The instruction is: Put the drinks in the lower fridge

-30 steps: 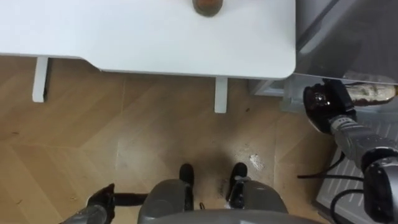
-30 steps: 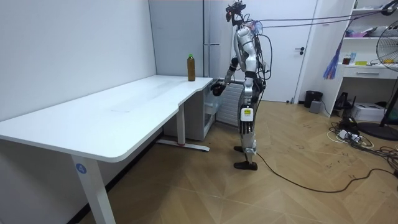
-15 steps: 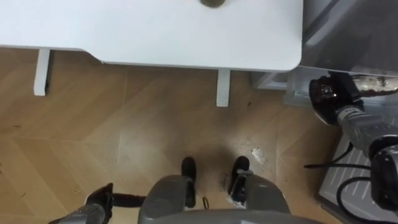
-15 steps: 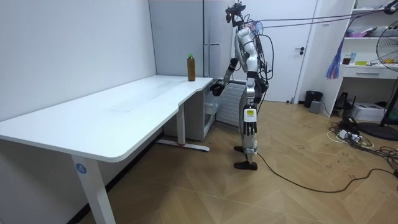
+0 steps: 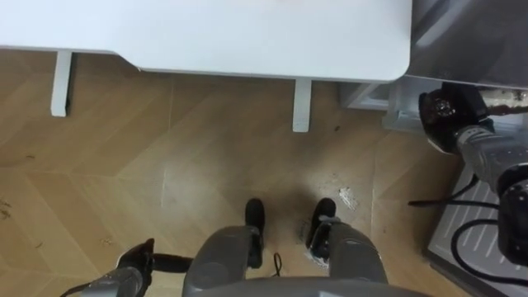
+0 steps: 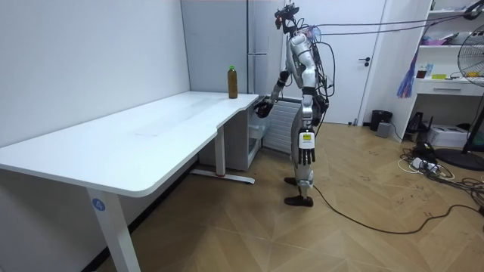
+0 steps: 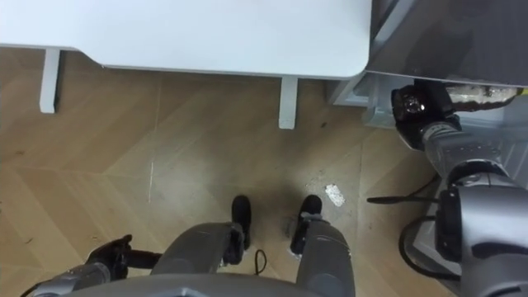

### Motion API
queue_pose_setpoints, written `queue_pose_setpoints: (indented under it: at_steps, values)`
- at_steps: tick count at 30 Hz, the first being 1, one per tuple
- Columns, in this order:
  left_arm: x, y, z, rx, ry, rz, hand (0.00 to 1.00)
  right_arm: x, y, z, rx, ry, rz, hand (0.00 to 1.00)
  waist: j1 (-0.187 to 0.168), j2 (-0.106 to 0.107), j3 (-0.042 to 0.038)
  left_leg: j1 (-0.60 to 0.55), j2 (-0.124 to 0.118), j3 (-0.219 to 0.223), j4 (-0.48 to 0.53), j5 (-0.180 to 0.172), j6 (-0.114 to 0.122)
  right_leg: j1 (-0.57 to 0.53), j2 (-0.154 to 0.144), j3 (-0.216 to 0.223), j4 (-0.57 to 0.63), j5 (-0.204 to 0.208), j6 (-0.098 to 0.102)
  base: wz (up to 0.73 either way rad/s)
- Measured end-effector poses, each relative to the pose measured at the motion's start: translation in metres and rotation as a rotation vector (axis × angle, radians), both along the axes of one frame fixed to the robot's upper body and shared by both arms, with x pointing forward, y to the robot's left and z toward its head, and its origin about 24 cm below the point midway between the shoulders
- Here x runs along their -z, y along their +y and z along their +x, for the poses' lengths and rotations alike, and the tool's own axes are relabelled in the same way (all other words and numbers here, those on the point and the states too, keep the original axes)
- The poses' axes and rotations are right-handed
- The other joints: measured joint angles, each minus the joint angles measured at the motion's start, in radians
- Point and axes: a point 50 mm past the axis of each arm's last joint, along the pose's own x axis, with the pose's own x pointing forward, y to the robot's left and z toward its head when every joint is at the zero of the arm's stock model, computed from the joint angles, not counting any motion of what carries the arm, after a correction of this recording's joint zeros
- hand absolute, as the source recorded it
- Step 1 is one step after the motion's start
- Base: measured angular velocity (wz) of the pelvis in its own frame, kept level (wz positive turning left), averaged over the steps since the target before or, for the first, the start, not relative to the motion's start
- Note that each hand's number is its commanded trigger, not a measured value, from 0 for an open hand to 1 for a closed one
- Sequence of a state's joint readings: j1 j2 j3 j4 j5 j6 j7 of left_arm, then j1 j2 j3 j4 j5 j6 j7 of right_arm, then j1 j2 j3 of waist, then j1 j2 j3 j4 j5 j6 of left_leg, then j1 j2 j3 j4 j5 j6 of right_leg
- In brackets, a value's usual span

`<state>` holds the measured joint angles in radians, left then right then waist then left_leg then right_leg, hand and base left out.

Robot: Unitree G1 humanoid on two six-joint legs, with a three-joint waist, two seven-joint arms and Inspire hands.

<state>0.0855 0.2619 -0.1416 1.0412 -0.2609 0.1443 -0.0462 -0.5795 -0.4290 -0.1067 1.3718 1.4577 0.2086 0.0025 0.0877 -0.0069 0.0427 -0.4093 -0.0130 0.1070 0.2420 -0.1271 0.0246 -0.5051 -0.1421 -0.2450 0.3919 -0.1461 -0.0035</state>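
From where I stand, the left hand [image 5: 136, 262] hangs low by its side; its grip I cannot tell. A second bottle [image 6: 233, 81] waits on the white desk [image 5: 247, 33]. The right hand [image 5: 450, 111], curled round a drink bottle [image 5: 505, 103], has stayed near the grey fridge [image 5: 470, 33], so placing looks close.

Matt white table [image 5: 247, 33], seemingly glossy wood floor [image 5: 206, 148].

barely anything happened here. the head camera tipped a bit, so the white table [image 5: 247, 37] edge slid up and right in the eye views, and the right hand [image 5: 448, 109] with its bottle [image 5: 505, 103] just rode along. in the room view the left hand [image 6: 305, 147] swung slightly toward the room view's right.
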Motion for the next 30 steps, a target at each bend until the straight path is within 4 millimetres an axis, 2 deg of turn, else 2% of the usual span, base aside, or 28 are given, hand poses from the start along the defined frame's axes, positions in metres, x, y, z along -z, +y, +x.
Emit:
queue_pose_setpoints:
  at_steps: [3,11,18,30]
  values:
    - [-0.0003,-0.0004,0.0012,-0.019,-0.010,-0.010,0.00,-0.0040,-0.0027,0.0024,0.002,-0.010,-0.008,0.00,-0.003,0.008,0.0043,-0.009,0.000,0.000,0.012,0.000,0.000,-0.004,-0.007,-0.002,0.004,0.000,0.000,0.00]
    - [-0.0007,-0.0002,0.0024,-0.020,-0.014,-0.003,0.00,-0.0058,-0.0067,0.0017,0.010,-0.005,-0.018,0.00,-0.001,0.013,0.0044,-0.014,0.000,0.005,0.018,0.001,0.001,-0.004,-0.011,-0.004,0.006,0.000,0.000,0.02]
    - [-0.0010,0.0000,0.0030,-0.022,-0.017,0.004,0.00,-0.0057,-0.0069,0.0016,0.011,-0.003,-0.018,0.00,-0.001,0.013,0.0043,-0.013,0.001,0.028,0.018,0.002,0.003,-0.004,-0.013,-0.003,0.007,0.000,0.000,0.00]
    - [-0.0016,-0.0003,0.0049,-0.024,-0.024,0.007,0.00,-0.0058,-0.0077,0.0011,0.017,0.012,-0.017,0.00,0.002,0.013,0.0041,-0.010,0.001,0.030,0.023,0.002,0.004,-0.003,-0.011,-0.004,0.016,0.000,0.000,0.00]
